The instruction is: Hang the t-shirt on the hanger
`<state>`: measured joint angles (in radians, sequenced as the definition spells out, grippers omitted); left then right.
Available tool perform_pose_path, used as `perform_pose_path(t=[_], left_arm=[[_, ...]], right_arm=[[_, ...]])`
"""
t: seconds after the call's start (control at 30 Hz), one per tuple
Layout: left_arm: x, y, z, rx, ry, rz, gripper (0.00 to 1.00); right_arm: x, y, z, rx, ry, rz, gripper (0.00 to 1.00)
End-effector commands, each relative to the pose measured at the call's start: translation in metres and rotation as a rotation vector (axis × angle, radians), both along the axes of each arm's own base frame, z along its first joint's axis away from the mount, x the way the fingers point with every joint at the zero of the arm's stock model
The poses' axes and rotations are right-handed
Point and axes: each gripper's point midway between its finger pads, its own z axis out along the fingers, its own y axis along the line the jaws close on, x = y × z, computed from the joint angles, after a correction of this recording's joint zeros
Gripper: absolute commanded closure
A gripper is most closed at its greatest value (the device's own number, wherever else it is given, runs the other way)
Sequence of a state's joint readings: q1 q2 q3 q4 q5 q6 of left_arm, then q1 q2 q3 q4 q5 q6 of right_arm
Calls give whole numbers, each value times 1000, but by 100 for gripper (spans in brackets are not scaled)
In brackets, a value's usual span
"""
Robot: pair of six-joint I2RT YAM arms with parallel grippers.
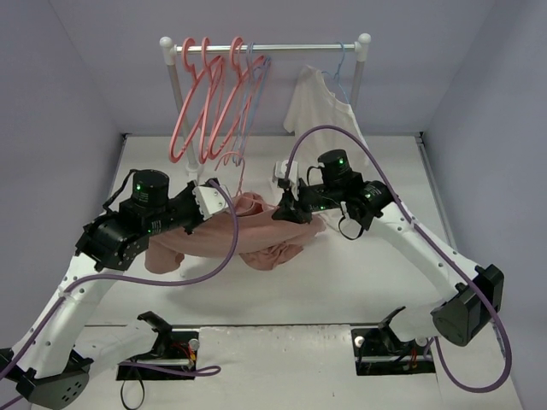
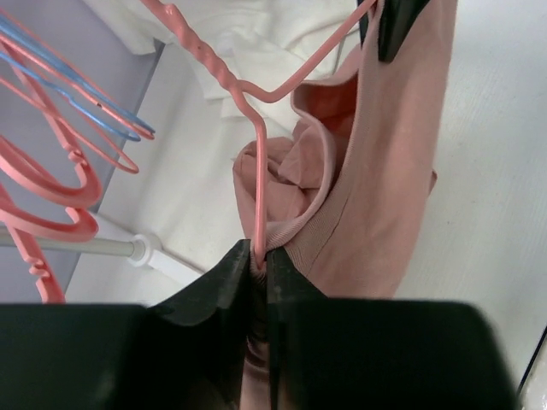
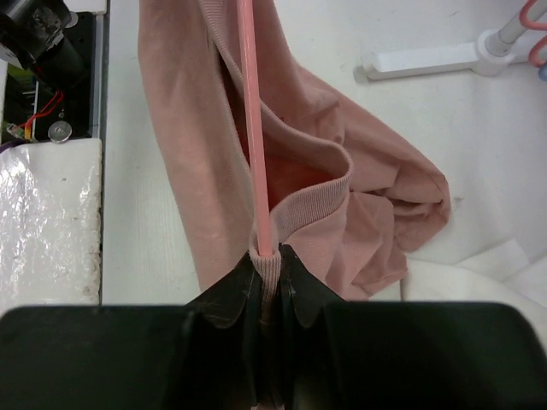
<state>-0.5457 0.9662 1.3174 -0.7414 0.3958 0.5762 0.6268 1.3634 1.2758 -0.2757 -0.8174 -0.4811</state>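
Note:
The salmon-pink t-shirt (image 1: 261,231) hangs in a bunch above the table between my two grippers. Its ribbed collar is stretched over the coral-pink hanger (image 1: 238,169), whose hook sticks up behind the cloth. My left gripper (image 1: 215,202) is shut on the collar rib together with the hanger's wire (image 2: 260,196), and the t-shirt (image 2: 380,196) drapes to its right. My right gripper (image 1: 286,211) is shut on the other side of the collar, pinching the rib around the hanger's arm (image 3: 252,111). The rest of the t-shirt (image 3: 385,205) sags below it.
A white clothes rail (image 1: 282,49) stands at the back with several coral hangers (image 1: 201,102) and a lavender one. A white shirt (image 1: 320,111) hangs on a pale blue hanger at the right. The rail's foot (image 3: 427,60) lies on the table nearby.

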Motion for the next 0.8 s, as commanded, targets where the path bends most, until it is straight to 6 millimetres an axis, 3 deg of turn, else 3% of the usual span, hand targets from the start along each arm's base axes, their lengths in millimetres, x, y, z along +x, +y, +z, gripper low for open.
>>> perform_pose_path(t=[0.0,0.03,0.13,0.2,0.3,0.4,0.5,0.77], left_arm=[[13,6,43,-55,-119,70,84],[20,16,48,-44,-142,138,74],[32,52,70,-32,-238,345,56],[33,62,84,-59,-277,403,54],[23,95,129,-201,-392,568,41],[5,115,165,-335,-448,650,38],[-9,138,188,-402,-482,736,38],[-48,190,247,-476,-611,891,37]], right_arm=[[3,-4,49,90,-127,-33,100],[3,-7,60,103,-151,-48,100],[4,-15,95,147,-221,-92,100],[2,-18,113,174,-247,-100,100],[-4,-25,149,235,-294,-117,100],[-13,-31,185,297,-341,-111,100],[-33,-37,227,378,-386,-35,100],[-72,-57,308,504,-497,90,100]])
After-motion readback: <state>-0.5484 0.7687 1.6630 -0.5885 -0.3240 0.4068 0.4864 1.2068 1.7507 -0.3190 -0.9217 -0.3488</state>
